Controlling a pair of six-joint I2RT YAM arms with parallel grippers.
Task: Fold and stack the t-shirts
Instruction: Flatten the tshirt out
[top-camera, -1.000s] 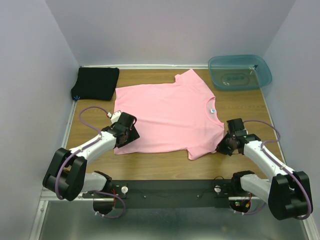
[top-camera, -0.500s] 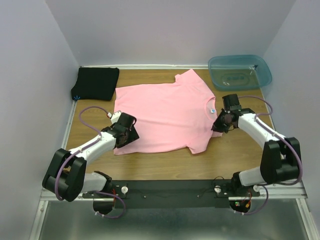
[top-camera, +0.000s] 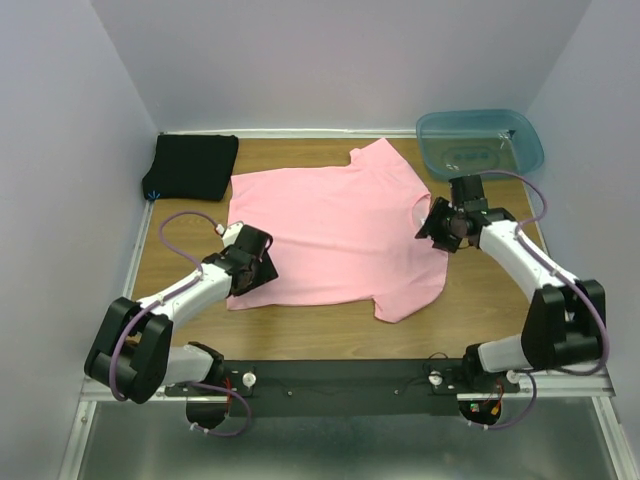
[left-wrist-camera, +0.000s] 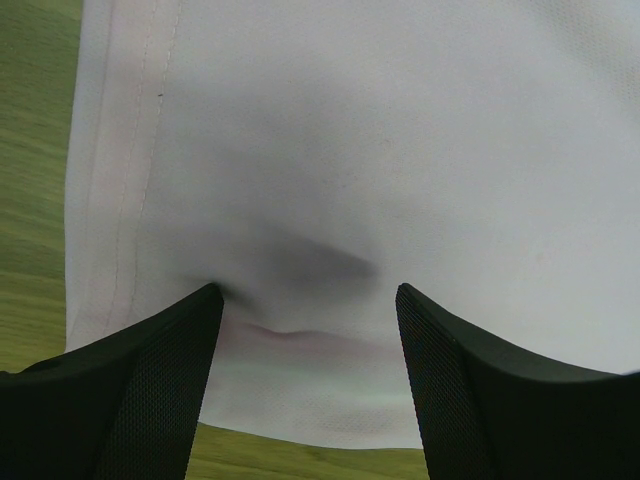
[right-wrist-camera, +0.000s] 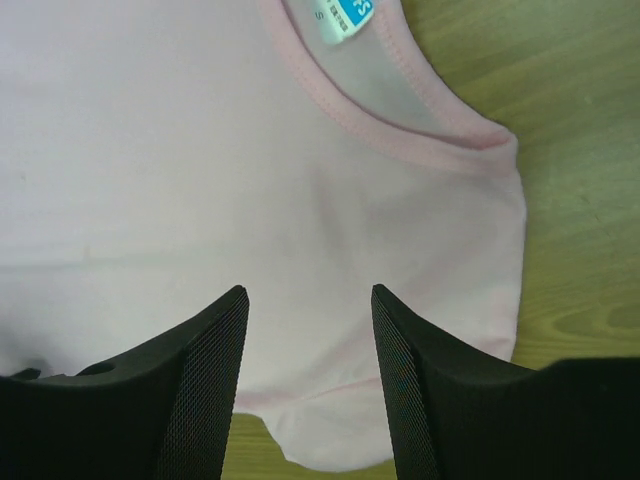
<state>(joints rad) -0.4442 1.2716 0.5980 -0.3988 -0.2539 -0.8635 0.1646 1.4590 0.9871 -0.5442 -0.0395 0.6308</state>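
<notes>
A light pink t-shirt (top-camera: 330, 225) lies spread flat on the wooden table (top-camera: 490, 290), its collar to the right. My left gripper (top-camera: 258, 272) is open at the shirt's near left hem corner. In the left wrist view its gripper (left-wrist-camera: 308, 296) has both fingertips pressed on the cloth (left-wrist-camera: 400, 150), with a small pucker between them. My right gripper (top-camera: 428, 224) is open over the shoulder beside the collar. In the right wrist view that gripper (right-wrist-camera: 308, 294) holds nothing, and the blue neck label (right-wrist-camera: 348, 14) lies ahead. A black t-shirt (top-camera: 192, 166) lies folded at the back left.
A translucent blue-green bin (top-camera: 480, 143) stands at the back right corner, just behind my right arm. Walls close in the table on the left, back and right. A metal rail runs along the table's left edge (top-camera: 140, 250).
My right gripper has swung from the near right sleeve back toward the collar and has opened. The left arm has stayed put.
</notes>
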